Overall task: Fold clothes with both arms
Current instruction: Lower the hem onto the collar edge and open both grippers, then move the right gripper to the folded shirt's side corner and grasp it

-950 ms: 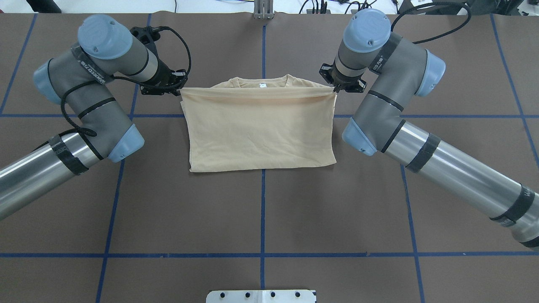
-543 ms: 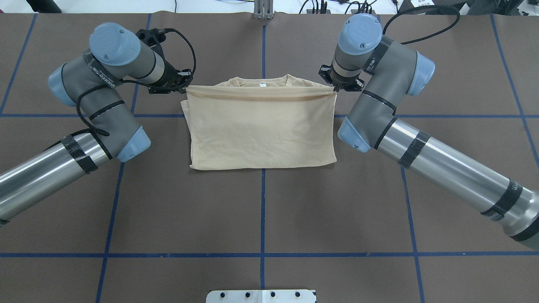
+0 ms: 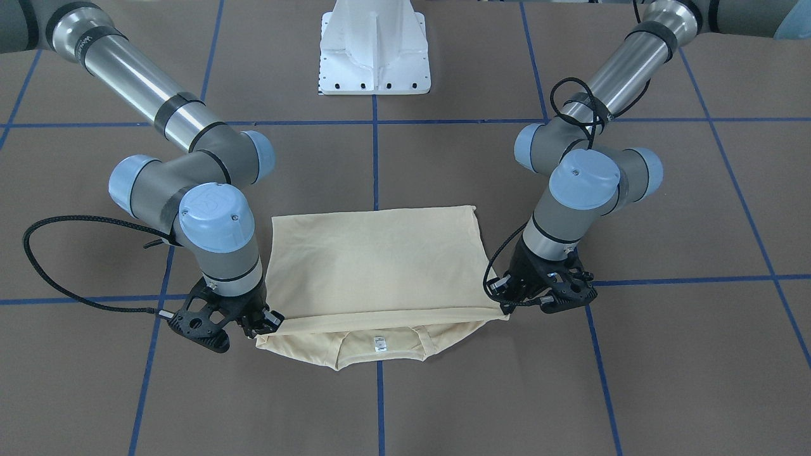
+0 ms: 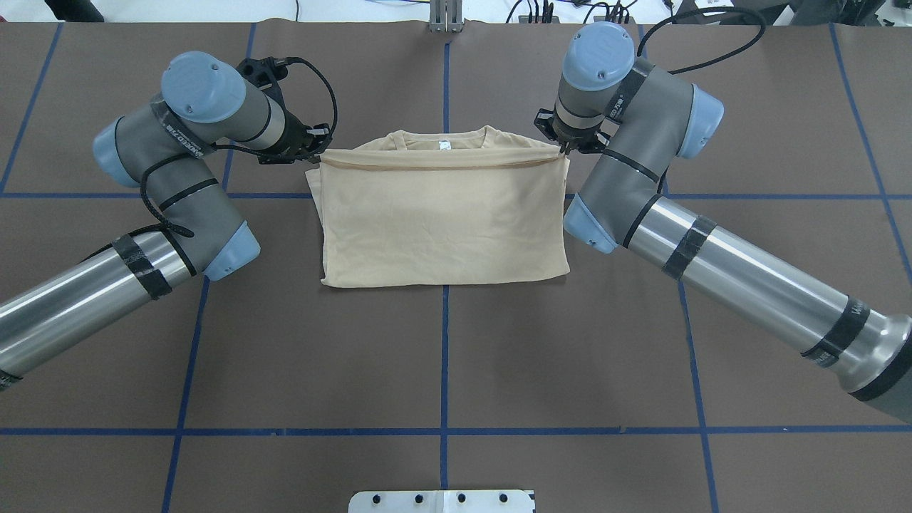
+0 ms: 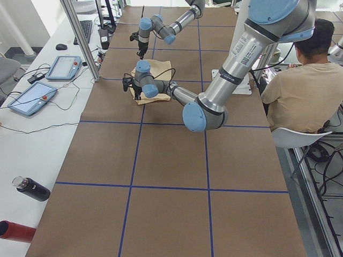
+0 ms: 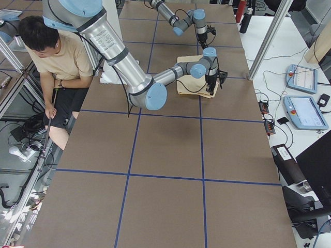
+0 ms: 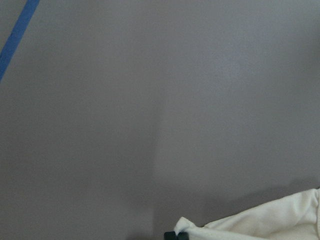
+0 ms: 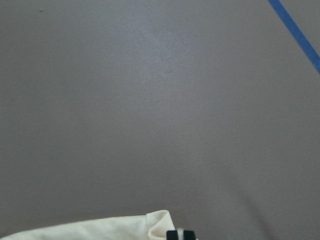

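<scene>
Grips the cream shirt (image 4: pixel 442 221) at the two far corners of its folded-over layer, left end effector (image 4: pixel 316 151) and right end effector (image 4: pixel 568 148) each clamped on cloth. Holds that edge stretched just short of the collar (image 4: pixel 445 135). Lies flat in the middle of the desk (image 4: pixel 442 356), neck label (image 4: pixel 444 144) exposed.

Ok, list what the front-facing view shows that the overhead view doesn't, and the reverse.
Front-facing only: the whole white pedestal base, seen down to its bolted plate. Overhead only: a grey metal post and black cables at the table's far edge. Both: the cream shirt folded over, its white neck label showing, with the left gripper and right gripper each shut on a corner of the upper layer.
</scene>
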Controlling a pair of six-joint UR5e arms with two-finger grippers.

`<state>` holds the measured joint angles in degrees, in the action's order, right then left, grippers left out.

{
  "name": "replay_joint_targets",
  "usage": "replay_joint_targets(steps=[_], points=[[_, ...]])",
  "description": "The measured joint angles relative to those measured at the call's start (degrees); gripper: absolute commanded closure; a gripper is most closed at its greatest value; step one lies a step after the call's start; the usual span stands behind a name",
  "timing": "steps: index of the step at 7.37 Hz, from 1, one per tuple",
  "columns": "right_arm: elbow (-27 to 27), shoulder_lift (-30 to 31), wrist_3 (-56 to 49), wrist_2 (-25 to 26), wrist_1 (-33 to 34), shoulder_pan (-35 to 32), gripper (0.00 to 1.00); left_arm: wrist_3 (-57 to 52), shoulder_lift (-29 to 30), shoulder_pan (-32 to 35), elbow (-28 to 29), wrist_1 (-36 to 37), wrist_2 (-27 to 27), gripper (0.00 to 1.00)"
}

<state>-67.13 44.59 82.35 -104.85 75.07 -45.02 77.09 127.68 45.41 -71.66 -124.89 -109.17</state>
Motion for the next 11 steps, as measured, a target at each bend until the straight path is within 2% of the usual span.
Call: replay_joint_targets(steps=[1,2,3,4,5,6,7,8,9,11], points=[[0.54,-0.51,0.00,-0.01,-0.01,0.01,0.29,-0.07,-0.06,0.00,0.02,-0.05,0.01,0.53],[0.92,-0.83,0.00,-0.01,-0.01,0.01,0.24,-0.24,-0.14,0.04,0.02,-0.07,-0.01,0.50],[0.74,-0.99,0.10,-0.03,-0.05,-0.11,0.19,-0.46,-0.19,0.16,-0.21,-0.06,-0.07,0.58],[-0.92,-0.92,0.45,-0.41,0.04,-0.41,0.15,-0.61,-0.53,0.53,-1.60,-0.01,-0.20,0.58],[-5.19,0.37,1.65,-1.47,0.33,-0.85,0.15,-0.75,-1.65,1.04,-4.73,0.01,-0.40,0.57],[-11.64,4.05,4.18,-2.42,0.36,-0.92,0.13,-1.44,-3.48,1.29,-8.84,-0.02,-0.54,0.49],[-19.25,9.46,7.42,-2.69,0.17,-0.19,0.12,-2.44,-5.44,1.38,-12.87,0.01,-1.11,0.01],[-25.25,14.17,11.05,-2.02,-0.03,1.44,0.12,-2.89,-7.69,1.40,-16.83,0.13,-2.16,0.00],[-28.48,16.93,15.15,-0.06,-0.18,3.74,0.12,-3.00,-9.61,1.45,-19.90,0.37,-2.68,0.00],[-30.21,19.44,23.45,4.37,-0.34,8.49,0.13,-3.30,-11.56,1.50,-21.97,0.69,-2.32,0.00]])
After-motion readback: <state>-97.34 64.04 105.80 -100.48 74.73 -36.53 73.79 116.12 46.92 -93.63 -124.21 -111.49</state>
